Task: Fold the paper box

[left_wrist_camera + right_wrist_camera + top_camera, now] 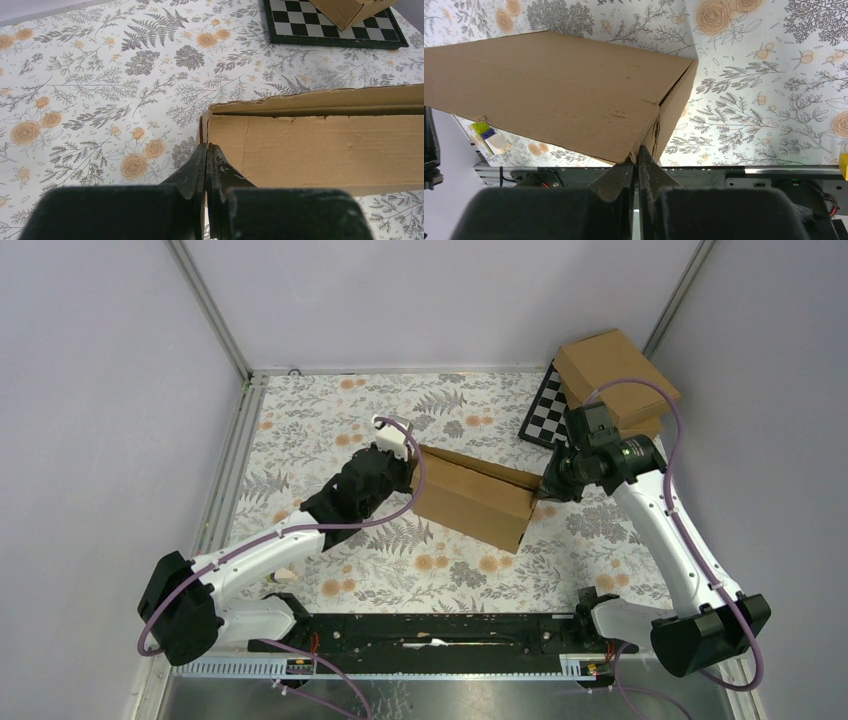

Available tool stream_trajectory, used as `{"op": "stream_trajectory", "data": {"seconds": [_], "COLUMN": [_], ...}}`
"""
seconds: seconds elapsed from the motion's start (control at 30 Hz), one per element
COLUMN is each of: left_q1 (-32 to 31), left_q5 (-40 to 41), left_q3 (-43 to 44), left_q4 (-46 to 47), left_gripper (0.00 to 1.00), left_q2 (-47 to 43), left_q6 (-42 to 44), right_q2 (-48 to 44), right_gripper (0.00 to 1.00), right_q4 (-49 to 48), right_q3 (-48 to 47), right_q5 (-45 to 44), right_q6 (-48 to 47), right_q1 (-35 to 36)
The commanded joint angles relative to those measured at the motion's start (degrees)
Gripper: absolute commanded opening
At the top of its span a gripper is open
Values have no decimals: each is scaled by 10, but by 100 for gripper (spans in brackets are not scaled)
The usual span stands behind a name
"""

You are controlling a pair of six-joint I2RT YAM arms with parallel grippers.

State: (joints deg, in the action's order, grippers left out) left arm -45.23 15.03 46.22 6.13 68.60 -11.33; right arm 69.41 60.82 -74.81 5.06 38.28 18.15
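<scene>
Our left gripper (206,151) and right gripper (638,153) each pinch a thin corner edge of the paper box (468,498), in the middle of the top view. If we pull too hard, the cardboard could tear or slip out.

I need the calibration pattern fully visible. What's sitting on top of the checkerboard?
Stacked brown cardboard boxes cover the checkerboard on its right side; only its left squares show. Whatever lies beneath the boxes is hidden.
</scene>
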Motion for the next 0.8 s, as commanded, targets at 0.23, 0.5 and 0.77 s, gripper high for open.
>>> {"op": "stream_trajectory", "data": {"seconds": [0.23, 0.5, 0.77], "left_q1": [-6, -7, -10], "left_q5": [4, 0, 0], "left_q3": [-12, -15, -14], "left_q4": [-11, -12, -12], "left_gripper": [0, 0, 0], "left_q2": [-6, -9, -12], "left_q6": [4, -2, -2], "right_q2": [-91, -113, -114], "right_gripper": [8, 15, 45], "right_q4": [-70, -96, -81], "right_q3": [115, 165, 109], "right_q5": [17, 23, 62], "right_q6": [-54, -80, -83], "right_q1": [-1, -1, -1]}}
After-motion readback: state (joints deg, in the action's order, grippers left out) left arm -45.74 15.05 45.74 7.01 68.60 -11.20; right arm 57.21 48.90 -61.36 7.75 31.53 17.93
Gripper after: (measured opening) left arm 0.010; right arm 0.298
